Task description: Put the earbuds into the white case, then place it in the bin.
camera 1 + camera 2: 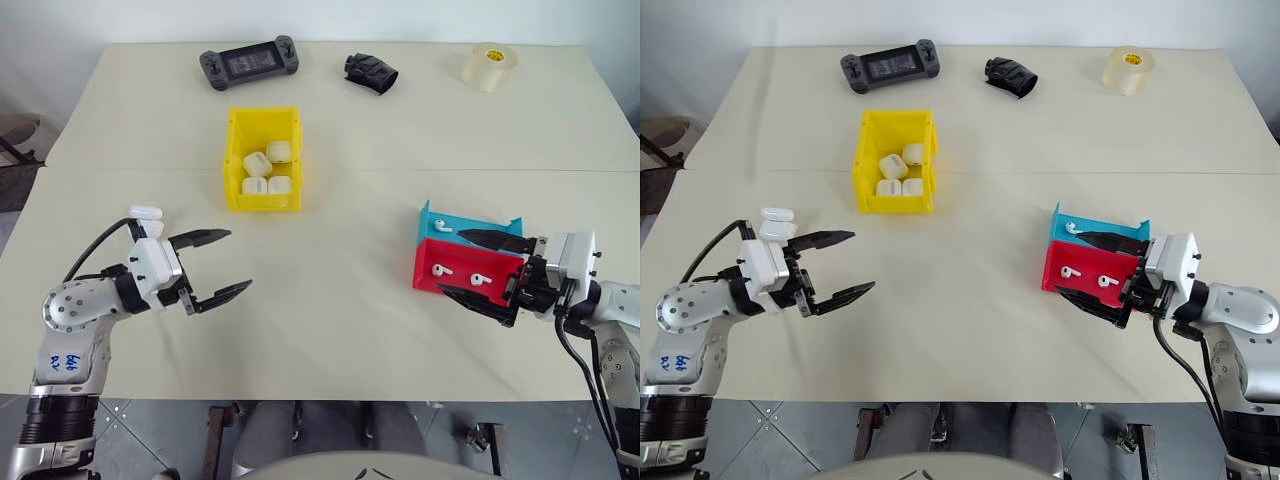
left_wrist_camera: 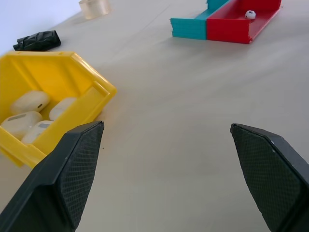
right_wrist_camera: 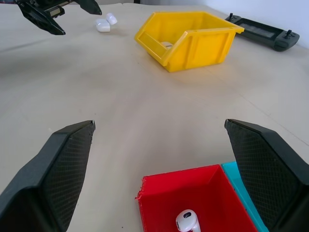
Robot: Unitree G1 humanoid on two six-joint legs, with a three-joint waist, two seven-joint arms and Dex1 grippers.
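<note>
Left gripper (image 1: pixel 222 265) held low at the near left, fingers spread wide, pointing level toward the right. Right gripper (image 1: pixel 482 267) at the near right, fingers likewise wide apart, pointing level toward the left. Nothing held by either.

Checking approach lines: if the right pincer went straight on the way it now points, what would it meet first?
Probably the red tray, right ahead between the open right pincer's fingers, an earbud lying in it. Beyond lies bare table, then the yellow bin. Depth is uncertain.
</note>
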